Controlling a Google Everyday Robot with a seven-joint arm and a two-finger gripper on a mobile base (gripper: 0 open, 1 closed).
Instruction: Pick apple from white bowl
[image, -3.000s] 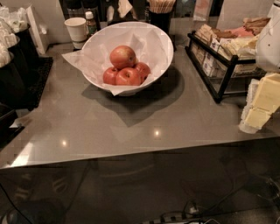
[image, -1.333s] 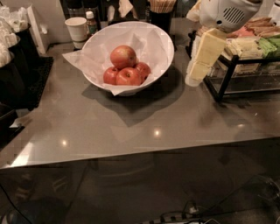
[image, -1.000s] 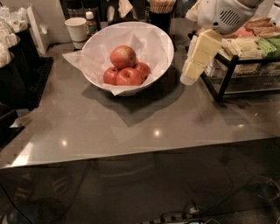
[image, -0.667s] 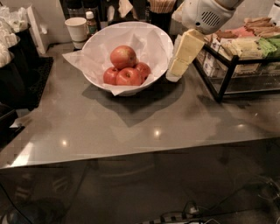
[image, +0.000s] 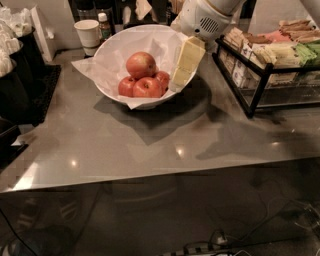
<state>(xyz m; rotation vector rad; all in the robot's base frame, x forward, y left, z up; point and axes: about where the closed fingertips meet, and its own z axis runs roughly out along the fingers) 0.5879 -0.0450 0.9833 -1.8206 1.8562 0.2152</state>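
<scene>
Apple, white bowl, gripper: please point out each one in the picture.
apple (image: 140, 65): camera view, middle of its front face; the largest, topmost one.
white bowl (image: 167, 99): camera view, its outer front wall.
gripper (image: 176, 82): camera view, its lower end, over the bowl's right side.

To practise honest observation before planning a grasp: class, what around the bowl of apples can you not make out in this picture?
All in the camera view:
- The apple: its underside, hidden by the smaller apples in front.
- The white bowl: part of its right rim, covered by the end effector hanging over it.
- The bowl's floor, under fruit and paper.
- The snack rack, cut off by the right edge.
- The small bottle: label too small to read.
</scene>
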